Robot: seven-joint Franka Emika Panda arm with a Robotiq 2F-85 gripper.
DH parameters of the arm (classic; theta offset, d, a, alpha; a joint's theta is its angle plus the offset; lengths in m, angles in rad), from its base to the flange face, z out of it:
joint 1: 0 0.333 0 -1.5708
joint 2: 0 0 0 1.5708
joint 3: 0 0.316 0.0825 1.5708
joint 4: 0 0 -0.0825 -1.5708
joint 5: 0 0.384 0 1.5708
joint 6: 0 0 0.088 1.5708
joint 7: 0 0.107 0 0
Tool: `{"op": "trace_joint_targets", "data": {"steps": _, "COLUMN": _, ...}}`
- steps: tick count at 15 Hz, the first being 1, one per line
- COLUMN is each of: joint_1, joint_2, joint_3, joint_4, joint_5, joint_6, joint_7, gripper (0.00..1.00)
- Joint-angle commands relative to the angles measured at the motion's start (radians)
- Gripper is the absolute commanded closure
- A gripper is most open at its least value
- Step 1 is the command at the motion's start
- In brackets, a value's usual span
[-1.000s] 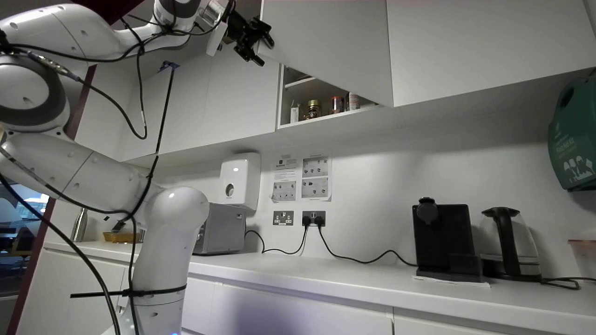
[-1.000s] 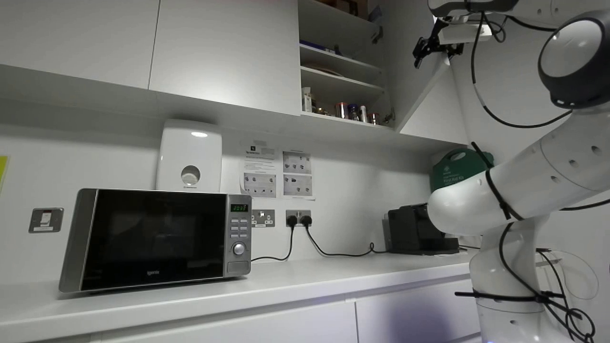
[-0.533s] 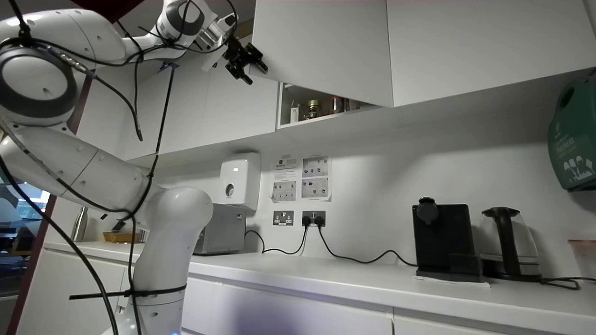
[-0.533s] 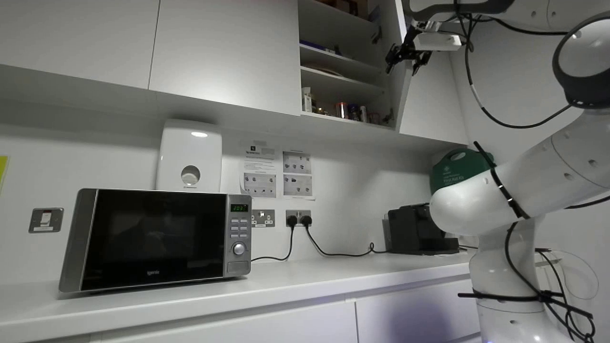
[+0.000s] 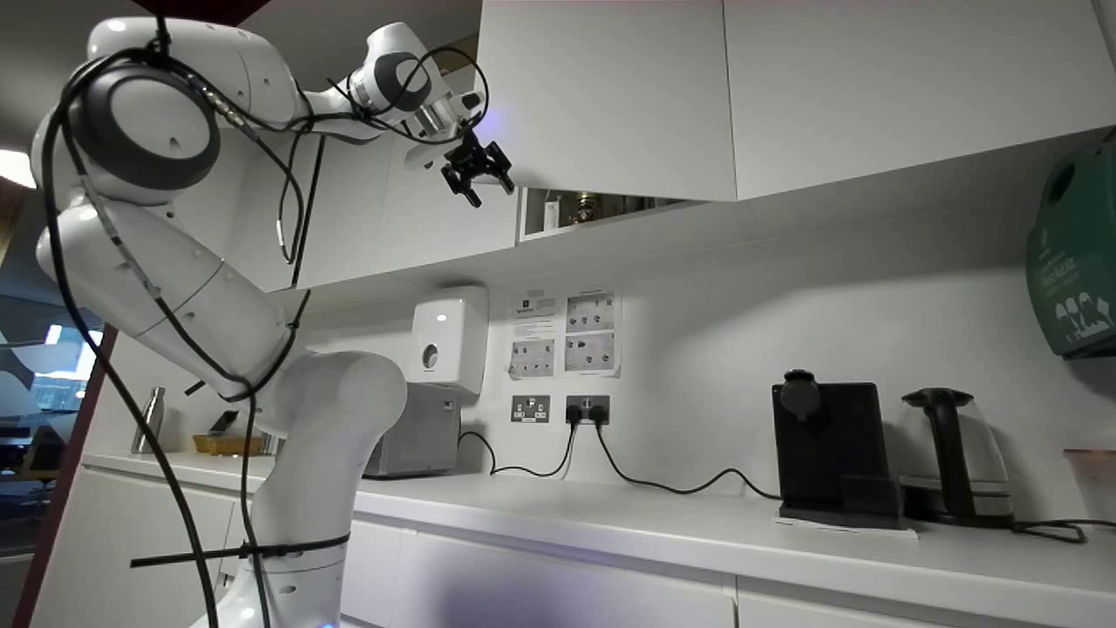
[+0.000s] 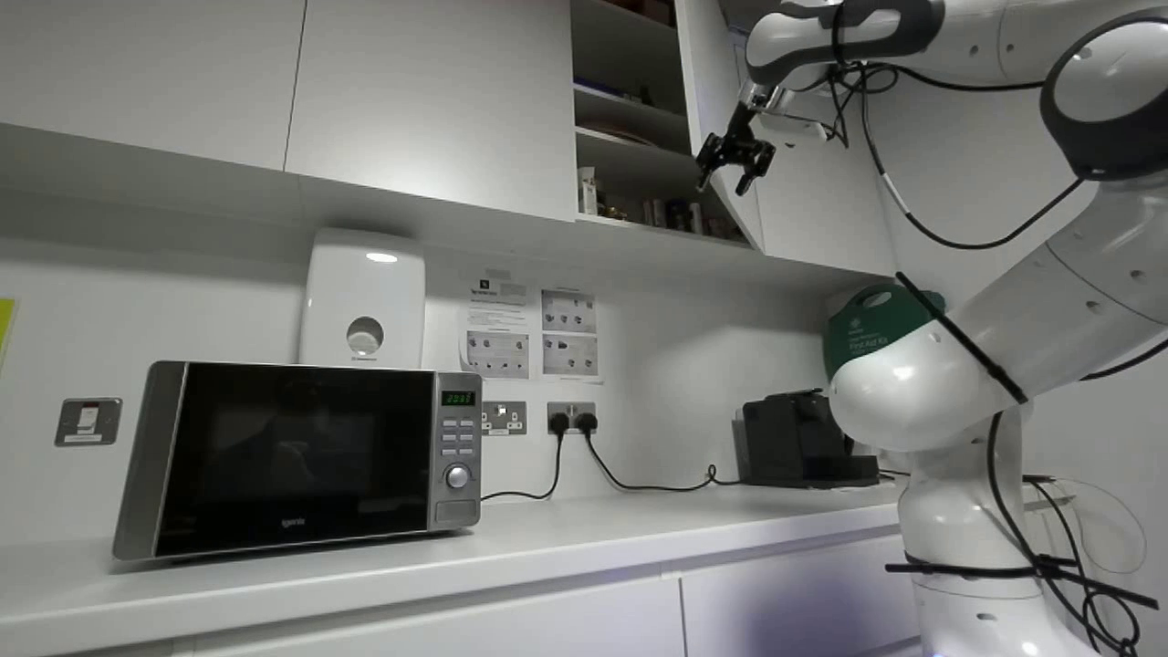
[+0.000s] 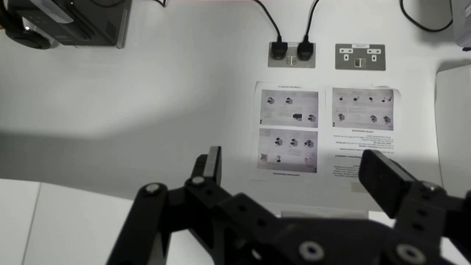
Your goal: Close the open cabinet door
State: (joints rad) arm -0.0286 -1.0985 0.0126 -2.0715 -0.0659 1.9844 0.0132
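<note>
Cabinet door (image 5: 602, 96) ajar, tool (image 5: 492, 194) spread wide at its free lower corner

Through my wrist camera the fingers (image 7: 382, 180) of the tool stand far apart, and what fills the gap is the wall (image 7: 184, 73) beyond, with printed sheets (image 7: 289, 110) on it. I have hold of nothing. In both exterior views the fingertips point downward at the end of the arm (image 5: 349, 392).

As for the door, it is right by the tool. In an exterior view its flat white face spreads from the tool across to the neighbouring cabinet front (image 5: 898, 87), the two parted by a thin seam. The side next to the tool stands out from the wall cabinet (image 6: 630, 55). My fingertips show lower than the door's bottom edge there, and the tool hides the corner itself, so I cannot tell whether I am touching the panel or just beside it. Beneath that edge I can make out a small jar (image 5: 586, 208) and a white carton (image 5: 551, 215) on the bottom shelf. In an exterior view the door is foreshortened to a narrow band next to the shelves (image 6: 634, 143), with the tool overlapping its lower end.

Well below, the worktop (image 5: 610, 515) carries a microwave (image 6: 301, 456), a black machine (image 5: 833, 453) and a kettle (image 5: 946, 453).
</note>
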Motion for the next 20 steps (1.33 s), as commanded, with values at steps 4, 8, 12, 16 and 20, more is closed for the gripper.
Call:
{"op": "trace_joint_targets", "data": {"steps": 4, "joint_1": 0.031, "joint_2": 0.092, "joint_3": -0.039, "joint_4": 0.02, "joint_5": 0.011, "joint_6": 0.008, "joint_7": -0.031, "gripper": 0.0}}
{"op": "trace_joint_targets", "data": {"steps": 8, "joint_1": 0.02, "joint_2": 0.072, "joint_3": -0.069, "joint_4": -0.006, "joint_5": 0.017, "joint_6": 0.053, "joint_7": -0.022, "gripper": 0.0}}
{"op": "trace_joint_targets", "data": {"steps": 12, "joint_1": 0.0, "joint_2": 0.022, "joint_3": -0.097, "joint_4": -0.023, "joint_5": 0.014, "joint_6": 0.15, "joint_7": -0.01, "gripper": 0.0}}
{"op": "trace_joint_targets", "data": {"steps": 16, "joint_1": -0.001, "joint_2": -0.003, "joint_3": -0.115, "joint_4": 0.003, "joint_5": 0.021, "joint_6": 0.169, "joint_7": -0.007, "gripper": 0.0}}
{"op": "trace_joint_targets", "data": {"steps": 20, "joint_1": 0.04, "joint_2": 0.026, "joint_3": -0.083, "joint_4": 0.045, "joint_5": 0.061, "joint_6": 0.178, "joint_7": -0.006, "gripper": 0.0}}
